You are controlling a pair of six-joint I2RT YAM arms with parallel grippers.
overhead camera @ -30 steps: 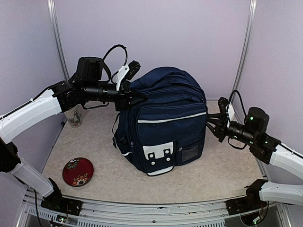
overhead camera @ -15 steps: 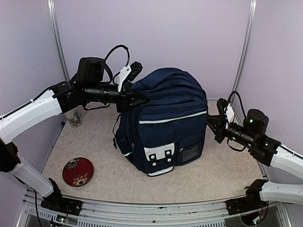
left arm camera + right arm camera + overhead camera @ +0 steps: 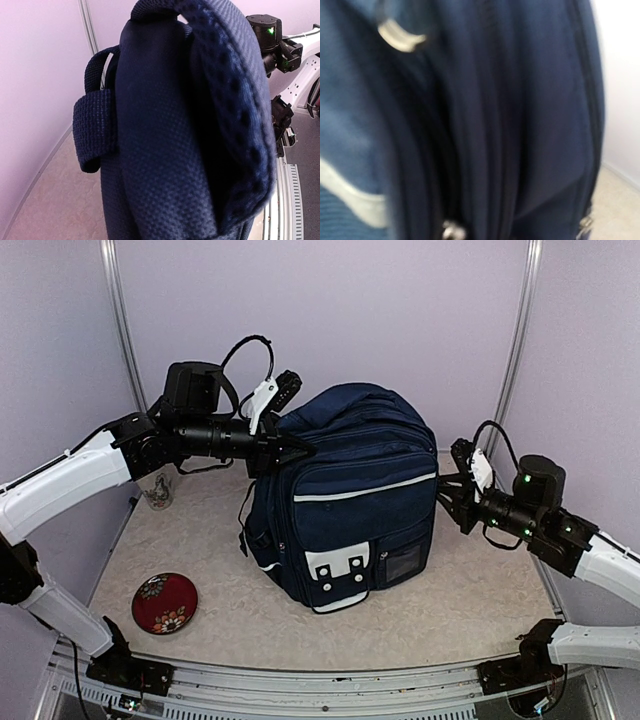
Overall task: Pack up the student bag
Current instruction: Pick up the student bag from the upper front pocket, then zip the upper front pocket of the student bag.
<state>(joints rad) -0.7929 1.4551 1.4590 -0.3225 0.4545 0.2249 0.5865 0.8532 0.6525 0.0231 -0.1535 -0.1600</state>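
The student bag (image 3: 350, 500), navy with a white stripe and white front patches, stands upright mid-table. My left gripper (image 3: 296, 448) pinches the bag's upper left rear edge. Its wrist view is filled by the bag's padded back (image 3: 160, 140) and a strap loop (image 3: 92, 127), with the fingers hidden. My right gripper (image 3: 447, 502) hovers by the bag's right side. Its blurred wrist view shows only the bag's side panels (image 3: 520, 125) and a metal zipper pull (image 3: 400, 37), so I cannot make out how its fingers stand.
A red flowered plate (image 3: 165, 602) lies front left. A patterned cup (image 3: 157, 487) stands behind the left arm by the wall. Metal frame poles (image 3: 120, 320) rise at both back corners.
The right gripper has risen a little and shifted along the bag's right side. The left arm and the bag have stayed put.
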